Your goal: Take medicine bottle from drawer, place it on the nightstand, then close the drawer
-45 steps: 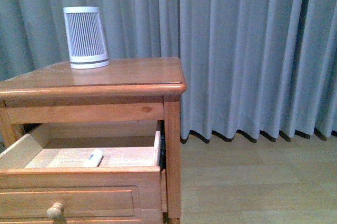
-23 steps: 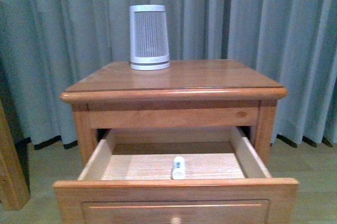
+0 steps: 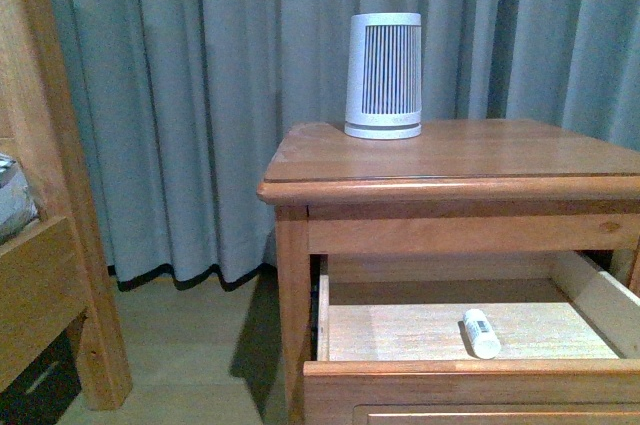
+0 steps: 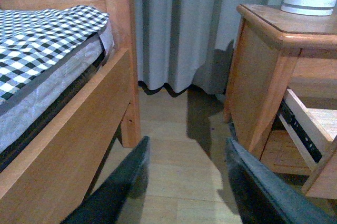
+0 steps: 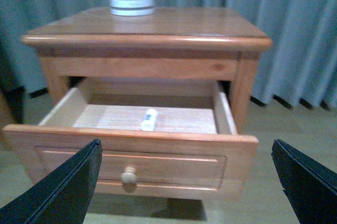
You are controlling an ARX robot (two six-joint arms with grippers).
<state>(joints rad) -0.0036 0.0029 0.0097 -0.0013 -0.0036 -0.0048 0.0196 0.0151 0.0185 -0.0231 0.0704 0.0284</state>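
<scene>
The right hand (image 5: 185, 145), spread wide, faces the open drawer (image 5: 158, 155), where the bottle (image 5: 149, 119) lies ahead on the floor, long axis running front to back. The left hand (image 4: 187, 140), also spread, hangs off beside the table (image 4: 263, 76), farther from the bottle.
</scene>
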